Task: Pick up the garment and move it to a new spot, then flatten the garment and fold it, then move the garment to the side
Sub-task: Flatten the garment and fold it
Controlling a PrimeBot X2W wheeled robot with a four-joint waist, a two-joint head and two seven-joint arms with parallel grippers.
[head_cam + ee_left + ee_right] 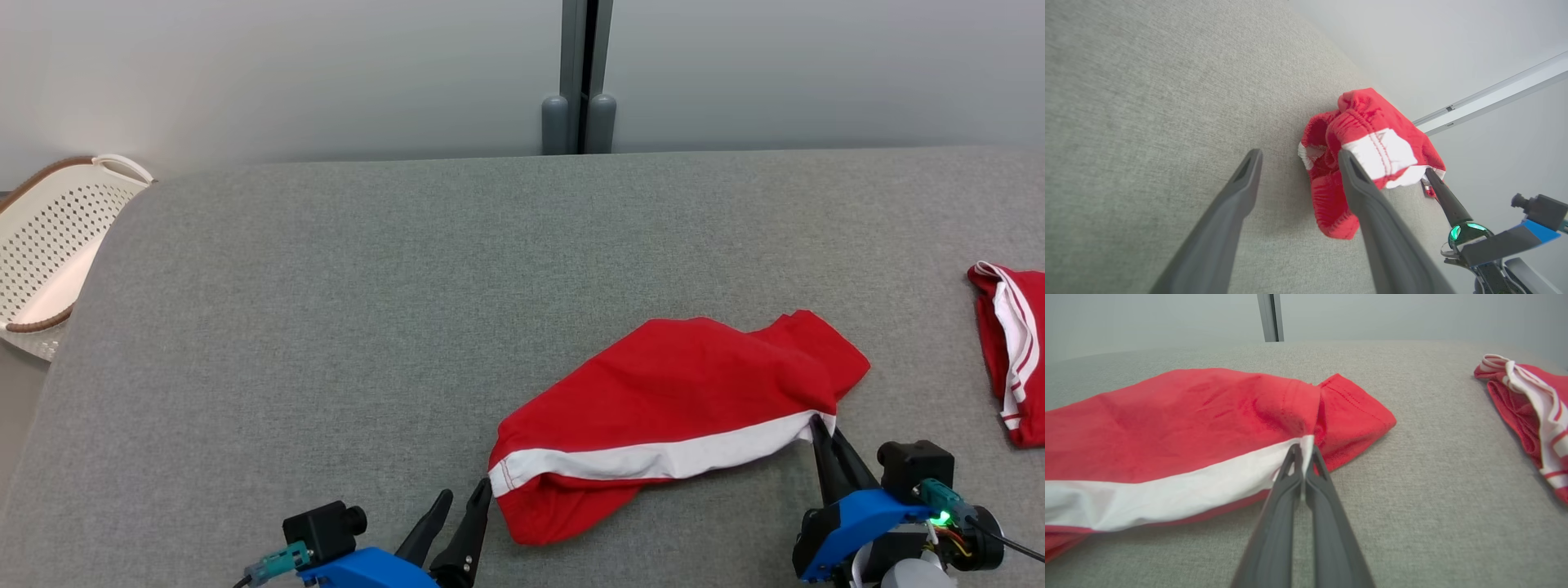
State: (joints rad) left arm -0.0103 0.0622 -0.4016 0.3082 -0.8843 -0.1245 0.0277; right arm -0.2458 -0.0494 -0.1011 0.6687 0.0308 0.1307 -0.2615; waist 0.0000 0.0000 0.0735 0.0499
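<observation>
**Right gripper (816, 423) clamped on the garment (669, 408), left gripper (465, 490) spread wide**

Head view: the garment, red shorts with 1 broad white band, lies near the front edge of the grey surface (367, 286), right of its middle. The right gripper's 2 dark fingers are pressed together on the right end of that band, close to the hem. The left gripper stands released just beside the garment's left end, its nearer finger almost at the white corner, holding nothing. A second red-and-white garment (1008, 359) lies folded at the right edge, well apart. A perforated white basket (49, 237) with a brown rim sits off the left edge.

Left wrist view: the 2 tapered fingers stand apart over the woven, felt-like surface. The garment (1372, 122) shows its gathered waistband, stitched white patch and an open leg hole. The right finger overlaps the cloth here, but whether it touches cannot be told.

Right wrist view: the fingertips (1296, 455) meet on the white band, and the cloth draws up slightly toward them. The red panel is matte, thin and lightly creased, with a double-stitched hem.

The garment looks light, limp and not slippery, so it should drape and sag from any single hold. A second pinch on the left end of the band, at the seam or waistband where layers are thicker, would likely let it hang straight and lay flat.
</observation>
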